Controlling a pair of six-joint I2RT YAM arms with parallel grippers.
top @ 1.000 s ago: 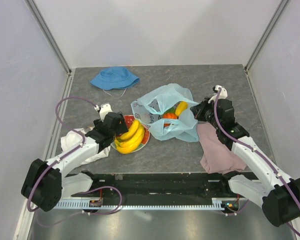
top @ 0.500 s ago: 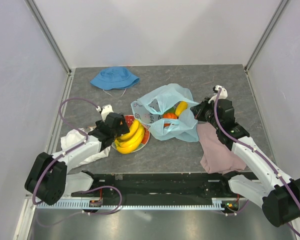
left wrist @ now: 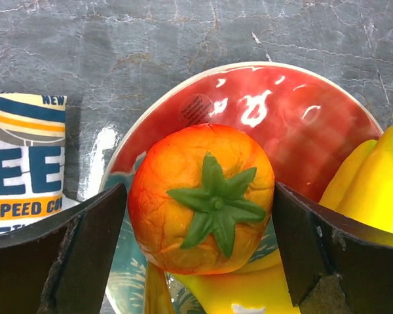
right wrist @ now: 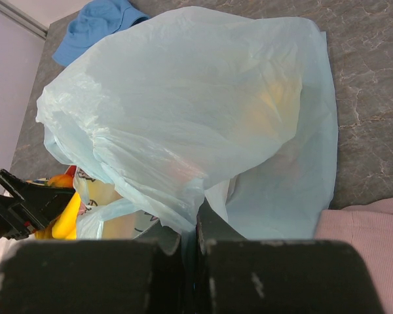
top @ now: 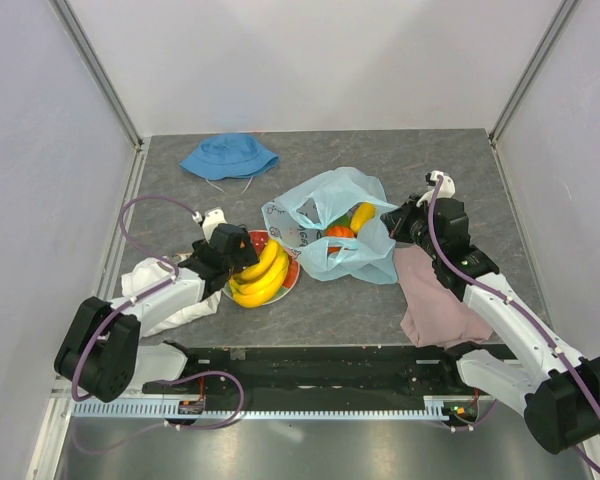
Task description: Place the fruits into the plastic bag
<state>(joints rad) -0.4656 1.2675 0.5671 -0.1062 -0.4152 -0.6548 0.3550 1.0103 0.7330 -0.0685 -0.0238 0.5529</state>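
The left wrist view shows the left gripper [left wrist: 200, 258] with its jaws spread wide, one on each side of an orange-red fruit [left wrist: 202, 196] with a green calyx. No clear gap is visible at either jaw. This fruit lies on the red-rimmed plate [left wrist: 262, 98] against the bananas [left wrist: 373, 190], and a printed white cloth [left wrist: 23, 163] lies just beside the plate. The top view, where the gripper masks that spot, instead shows the plastic bag [top: 335, 225] on the bench [top: 380, 150] just right of the plate. Its mouth is open, with a yellow fruit [top: 362, 214] and a second orange-red fruit [top: 338, 233] inside. The right wrist view shows the right gripper [right wrist: 188, 235] with its jaws clenched on a fold of the bag's film. There the contents appear only as blurred tints. A pink cloth [top: 435, 300] lies just beside the bag.
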